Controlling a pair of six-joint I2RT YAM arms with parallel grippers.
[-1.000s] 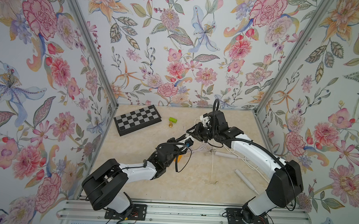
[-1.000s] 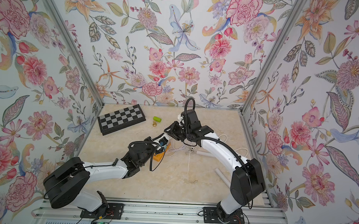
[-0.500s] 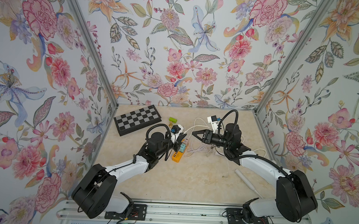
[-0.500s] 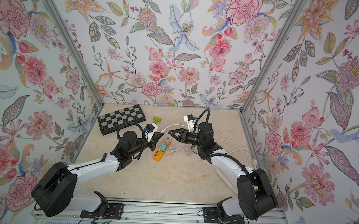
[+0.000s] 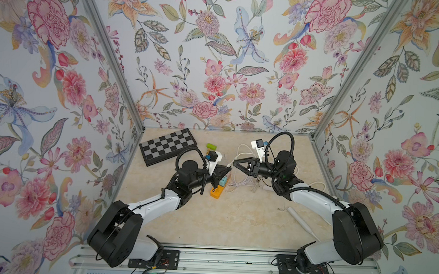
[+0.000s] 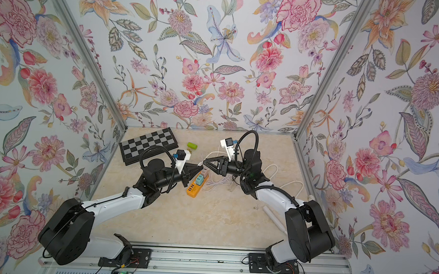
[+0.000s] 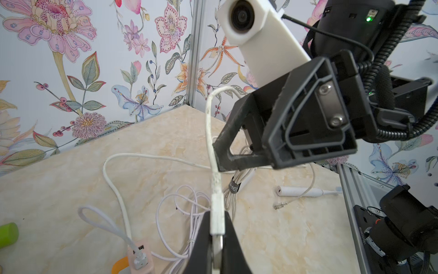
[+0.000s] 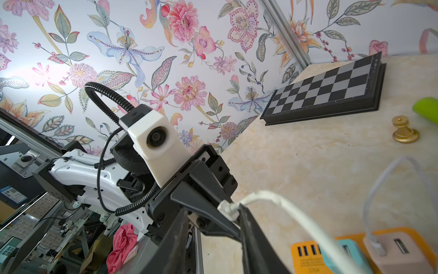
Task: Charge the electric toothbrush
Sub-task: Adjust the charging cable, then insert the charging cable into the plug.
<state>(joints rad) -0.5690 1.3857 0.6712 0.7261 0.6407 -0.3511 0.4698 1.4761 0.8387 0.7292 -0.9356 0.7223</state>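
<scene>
The white electric toothbrush (image 5: 302,220) (image 6: 273,217) (image 7: 305,191) lies flat on the table at the front right, apart from both arms. My left gripper (image 5: 228,168) (image 6: 200,167) (image 7: 216,218) is shut on the white USB plug (image 7: 217,213) (image 8: 226,208) of a charging cable, held above the table. My right gripper (image 5: 235,163) (image 6: 204,165) (image 8: 212,211) faces it tip to tip. Its jaws stand apart around the left gripper's tip, and the cable (image 7: 208,123) rests against one finger. An orange power strip (image 5: 217,191) (image 6: 194,187) (image 8: 305,256) lies under both tips.
A teal adapter (image 8: 341,251) and a pink adapter (image 8: 398,256) sit in the strip. Loose white cable coils (image 5: 239,180) lie right of it. At the back left are a chessboard (image 5: 167,146), a green cylinder (image 5: 211,145) and a gold pawn (image 8: 404,131).
Both arms rose from a low huddle over the strip. The right gripper swung from pointing down to level and stayed close to the left gripper's tip. The left gripper stayed shut on the plug.
</scene>
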